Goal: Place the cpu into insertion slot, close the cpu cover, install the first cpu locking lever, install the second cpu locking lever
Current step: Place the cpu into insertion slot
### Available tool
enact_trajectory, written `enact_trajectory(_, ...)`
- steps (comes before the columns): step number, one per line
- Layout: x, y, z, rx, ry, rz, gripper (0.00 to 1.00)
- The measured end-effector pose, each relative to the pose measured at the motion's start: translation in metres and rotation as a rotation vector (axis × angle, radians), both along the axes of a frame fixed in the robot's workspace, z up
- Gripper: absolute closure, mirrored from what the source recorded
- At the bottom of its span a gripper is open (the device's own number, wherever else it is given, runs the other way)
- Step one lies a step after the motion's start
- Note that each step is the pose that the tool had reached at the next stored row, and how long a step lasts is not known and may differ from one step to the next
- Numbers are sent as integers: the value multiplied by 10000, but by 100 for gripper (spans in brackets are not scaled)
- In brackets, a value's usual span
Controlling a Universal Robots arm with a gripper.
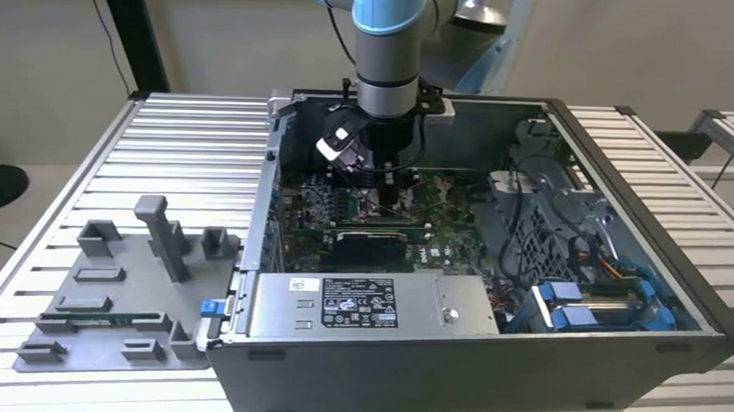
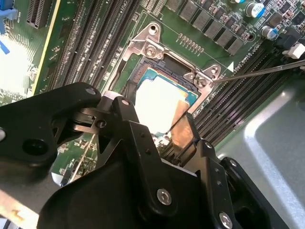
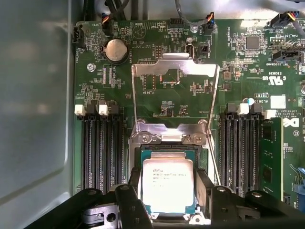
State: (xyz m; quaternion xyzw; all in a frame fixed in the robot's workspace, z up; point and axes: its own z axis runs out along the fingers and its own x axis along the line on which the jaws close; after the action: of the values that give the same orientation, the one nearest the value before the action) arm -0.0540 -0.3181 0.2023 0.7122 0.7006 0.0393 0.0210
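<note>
The cpu (image 3: 167, 183), a silvery square chip, lies in the insertion slot (image 3: 169, 139) on the green board; it also glares bright in the second wrist view (image 2: 159, 102). My gripper (image 3: 168, 191) straddles it, with black fingers (image 3: 135, 188) pressed against two opposite sides. The cpu cover (image 3: 176, 63), a silvery frame with a cut-out middle, stands swung open beyond the slot. A thin wire locking lever (image 2: 267, 70) juts out free beside the socket. In the exterior view the gripper (image 1: 374, 183) reaches down into the open computer case (image 1: 637, 179).
Long black memory slots (image 3: 102, 148) flank the socket on both sides. A coin battery (image 3: 116, 50) sits beyond the open cover. The grey power supply (image 1: 364, 302) lies in the case front, cables and drive bays toward the exterior view's right. A grey fixture plate (image 1: 133, 280) rests on the table outside.
</note>
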Motion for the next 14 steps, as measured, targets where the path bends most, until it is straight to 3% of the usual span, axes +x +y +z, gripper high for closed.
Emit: enact_trajectory(14,0,-11,-16,-18,-2,0,100)
